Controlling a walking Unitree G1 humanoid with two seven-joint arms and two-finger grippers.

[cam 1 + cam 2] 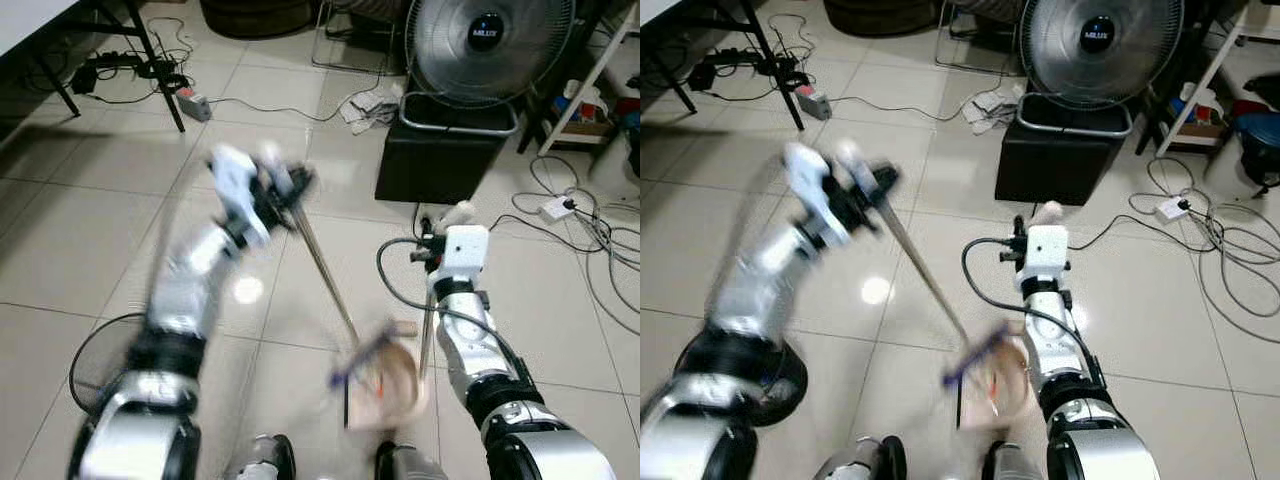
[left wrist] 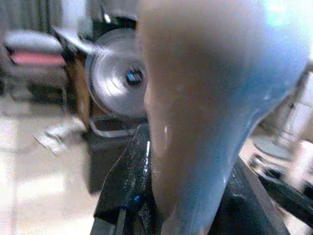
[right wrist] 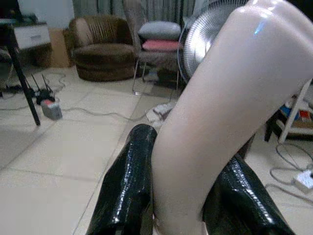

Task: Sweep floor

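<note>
**Broom stroke toward the dustpan: keep the pan still**

The left gripper [image 1: 285, 190], blurred in motion, clenches the top of the broom handle [image 1: 325, 265]; its bristles [image 1: 360, 360] meet the dustpan [image 1: 385, 385] on the tiled floor [image 1: 80, 230] by the robot's feet. The right gripper [image 1: 452, 215] grasps the dustpan handle [image 3: 230, 112]. Best practice, I judge: short strokes, pan edge flat, well away from the cables [image 1: 590, 235].
</note>
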